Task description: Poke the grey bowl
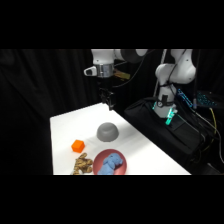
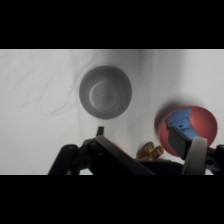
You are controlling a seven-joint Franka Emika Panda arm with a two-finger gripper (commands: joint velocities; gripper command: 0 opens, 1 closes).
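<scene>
Wrist view is showing me, going left to right, bare white surface (image 2: 35, 100), then the grey bowl (image 2: 105, 92) lying ahead of my claw (image 2: 150, 147), apart from it, then the pink dish (image 2: 200, 117) to my right. My claw is standing open. I am judging the bowl light, stiff and smooth, likely sliding; poking its rounded top seems safest.

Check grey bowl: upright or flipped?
Flipped. The grey bowl shows a smooth closed dome in the side view; the wrist view shows a flat base ring, no opening.
</scene>
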